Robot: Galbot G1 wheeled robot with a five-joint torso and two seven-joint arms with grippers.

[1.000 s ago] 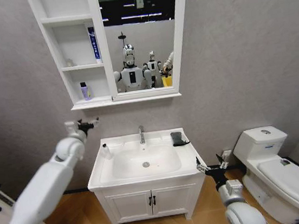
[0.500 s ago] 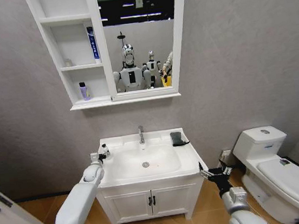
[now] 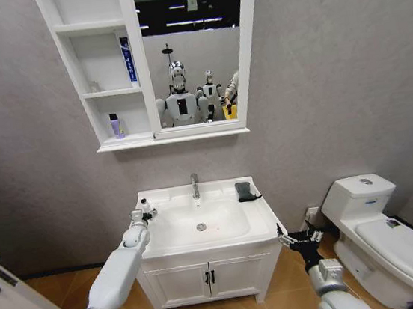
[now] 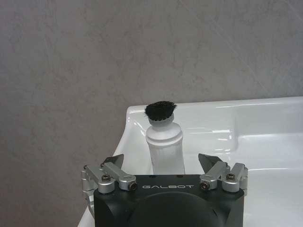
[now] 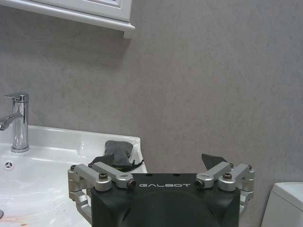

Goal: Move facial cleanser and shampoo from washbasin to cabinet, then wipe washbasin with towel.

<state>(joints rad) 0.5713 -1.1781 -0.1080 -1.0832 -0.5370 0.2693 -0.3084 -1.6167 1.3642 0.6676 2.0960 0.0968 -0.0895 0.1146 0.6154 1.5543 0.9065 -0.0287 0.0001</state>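
The white washbasin [image 3: 168,243] carries a small white bottle [image 3: 144,205] with a black cap at its back left corner; I cannot tell whether it is the facial cleanser or the shampoo. My left gripper [image 3: 140,216] sits right at that bottle. In the left wrist view the bottle [image 4: 164,142] stands upright between the open fingers of the left gripper [image 4: 161,161], untouched. The dark towel [image 3: 246,190] lies on the right rim. On the wall, the cabinet [image 3: 77,80] holds a blue tube [image 3: 128,61] and a small purple bottle [image 3: 115,126]. My right gripper [image 3: 301,238] hangs open, low beside the vanity.
A chrome tap [image 3: 194,184] stands at the back of the basin. The mirror [image 3: 195,50] adjoins the cabinet. A white toilet [image 3: 377,228] sits at the right, close to my right arm. The vanity doors [image 3: 207,279] are closed. In the right wrist view, the towel [image 5: 116,151] lies ahead.
My left arm has come down from beside the cabinet to the basin's left rim and closed in on the white bottle. The right gripper has sunk slightly.
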